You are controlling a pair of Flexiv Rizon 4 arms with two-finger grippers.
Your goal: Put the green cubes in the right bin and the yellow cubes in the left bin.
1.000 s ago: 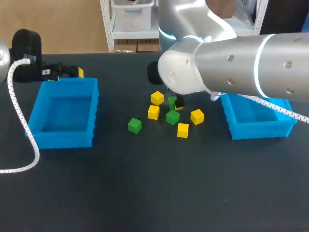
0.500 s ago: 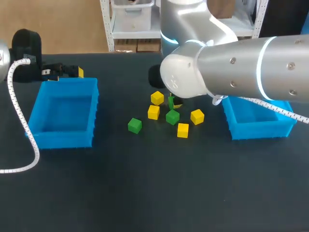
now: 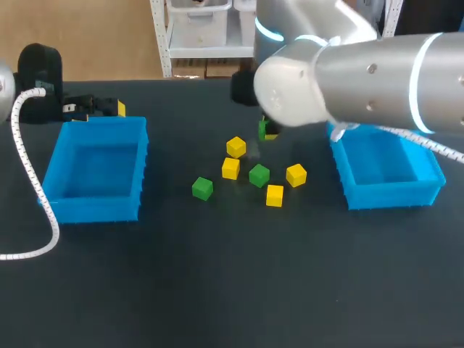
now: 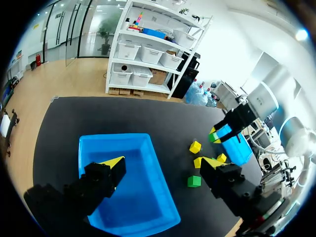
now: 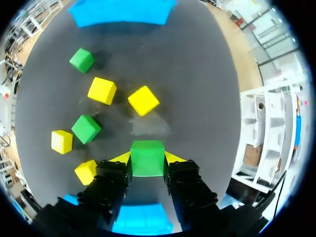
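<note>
Right wrist view: green cube (image 5: 146, 158) in pincer (image 5: 146, 161), above 6 loose cubes (image 5: 102, 90).

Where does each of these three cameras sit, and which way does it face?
Head view: fixed above and behind the robot, looking down on the table; the right arm fills its upper right.
Left wrist view: on the left wrist, looking along the open left tool over the left bin.
Right wrist view: on the right wrist, looking down at the table; the right tool grips a green cube.
Shared: all three show that held green cube.
</note>
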